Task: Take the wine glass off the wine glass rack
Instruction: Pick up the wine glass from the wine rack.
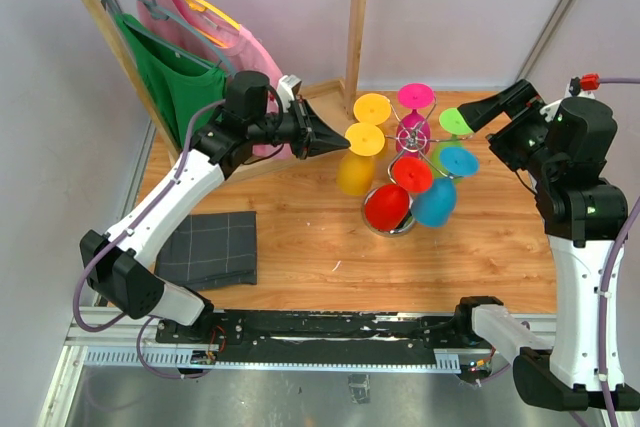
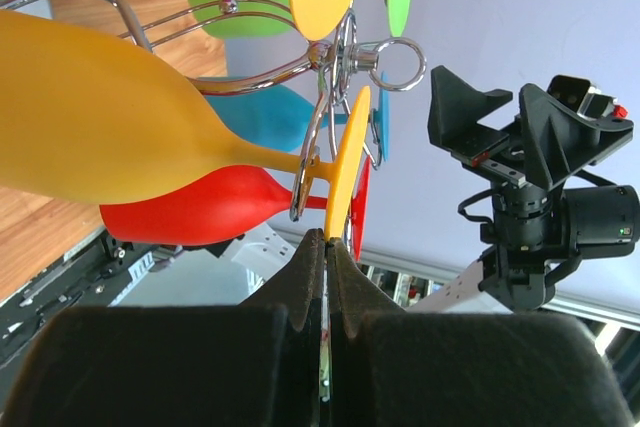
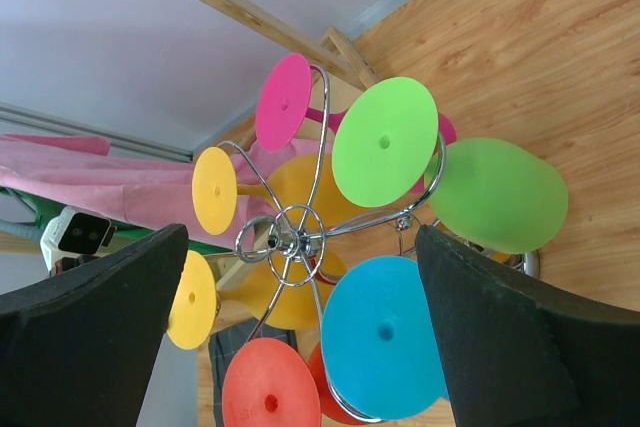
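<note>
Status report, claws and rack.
Left claw shut, tips at foot of yellow wine glass. Right claw open by green wine glass. Nothing lifted off wine glass rack.

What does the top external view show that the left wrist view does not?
Only the top view: the folded dark cloth and the wooden clothes rack. Both views: the left gripper is shut, tips close to the foot rim of the yellow wine glass. Both: the chrome wine glass rack, that yellow glass, the open right gripper.
</note>
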Available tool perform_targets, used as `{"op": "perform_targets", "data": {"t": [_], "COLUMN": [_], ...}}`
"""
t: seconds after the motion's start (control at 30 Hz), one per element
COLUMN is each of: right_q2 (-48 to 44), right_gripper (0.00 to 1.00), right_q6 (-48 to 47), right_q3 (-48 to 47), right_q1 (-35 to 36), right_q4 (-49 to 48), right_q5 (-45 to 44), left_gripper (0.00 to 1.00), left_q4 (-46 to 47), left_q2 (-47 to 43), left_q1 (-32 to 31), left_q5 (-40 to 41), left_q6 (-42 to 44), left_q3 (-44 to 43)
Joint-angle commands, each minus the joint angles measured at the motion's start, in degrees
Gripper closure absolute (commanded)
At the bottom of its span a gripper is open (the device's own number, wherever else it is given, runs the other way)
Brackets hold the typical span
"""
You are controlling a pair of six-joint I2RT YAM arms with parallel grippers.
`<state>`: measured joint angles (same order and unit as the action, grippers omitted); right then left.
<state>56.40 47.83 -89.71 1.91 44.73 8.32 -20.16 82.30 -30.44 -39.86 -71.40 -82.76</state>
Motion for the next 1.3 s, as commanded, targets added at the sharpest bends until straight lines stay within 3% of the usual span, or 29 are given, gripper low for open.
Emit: {"op": "perform_targets", "data": {"t": [0.0, 1.27], "right_q2": [-0.82, -1.91], "right_gripper": [0.02, 0.01], "right_q6": [0.50, 0.77], "right_q3": [0.94, 2.79], "right_q1": [-0.33, -0.33], "right_q4": [-1.34, -1.90], "right_q5": [-0.75, -1.11], "left_gripper": [1.00, 1.00], "left_q4": [-0.81, 0.33], "left_q2": [-0.56, -1.38], "left_q1": [0.53, 2.13], "left_q5": [0.78, 1.25], "left_q6": [0.11, 0.78], "left_q3": [-2.68, -3.91]}}
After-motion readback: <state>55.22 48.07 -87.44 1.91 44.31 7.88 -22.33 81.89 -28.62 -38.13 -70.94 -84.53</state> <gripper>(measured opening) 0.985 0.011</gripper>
